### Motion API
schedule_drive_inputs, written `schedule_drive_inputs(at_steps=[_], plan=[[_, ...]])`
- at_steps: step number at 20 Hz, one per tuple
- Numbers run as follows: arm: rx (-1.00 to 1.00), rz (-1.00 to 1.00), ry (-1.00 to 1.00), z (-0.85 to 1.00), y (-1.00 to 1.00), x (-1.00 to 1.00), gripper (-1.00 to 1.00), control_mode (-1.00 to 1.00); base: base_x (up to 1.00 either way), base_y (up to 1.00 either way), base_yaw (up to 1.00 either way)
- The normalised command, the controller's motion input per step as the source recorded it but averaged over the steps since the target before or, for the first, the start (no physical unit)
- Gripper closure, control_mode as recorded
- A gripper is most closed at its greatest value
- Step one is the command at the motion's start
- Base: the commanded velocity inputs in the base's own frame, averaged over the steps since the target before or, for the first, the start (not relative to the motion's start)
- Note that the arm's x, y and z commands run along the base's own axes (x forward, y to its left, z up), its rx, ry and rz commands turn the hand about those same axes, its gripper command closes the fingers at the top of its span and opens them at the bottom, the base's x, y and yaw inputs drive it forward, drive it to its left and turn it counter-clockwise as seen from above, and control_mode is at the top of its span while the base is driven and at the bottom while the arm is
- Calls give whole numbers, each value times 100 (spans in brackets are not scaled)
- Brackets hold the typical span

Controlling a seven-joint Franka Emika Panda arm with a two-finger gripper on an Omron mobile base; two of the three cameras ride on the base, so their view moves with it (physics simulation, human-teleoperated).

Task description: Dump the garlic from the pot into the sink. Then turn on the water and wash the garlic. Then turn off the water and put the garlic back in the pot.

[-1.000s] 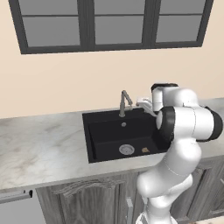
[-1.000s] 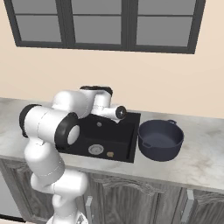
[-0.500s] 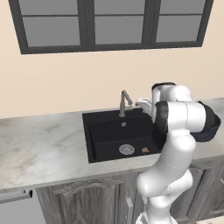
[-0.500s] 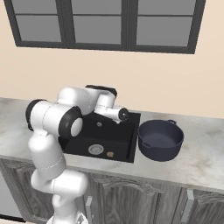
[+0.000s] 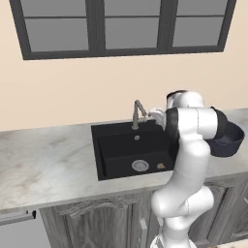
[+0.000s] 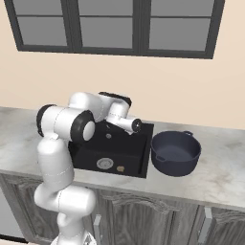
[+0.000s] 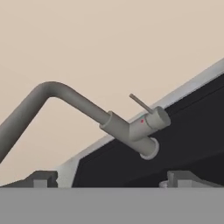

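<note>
step: reach faucet lever | hand: fingers spread, empty | lever straight ahead, just beyond fingertips | garlic in sink

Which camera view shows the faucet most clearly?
The hand view: the faucet is large there, its lever plain. In the left base view it is small; in the right base view the arm covers it.
</note>
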Motion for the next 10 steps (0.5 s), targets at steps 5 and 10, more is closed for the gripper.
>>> schedule_drive_inputs(at_steps=[5, 10], plan=[[0, 0, 0, -19, -1, 35, -100, -100, 0, 0, 0], [0, 0, 0, -17, -1, 28, -100, -100, 0, 0, 0]])
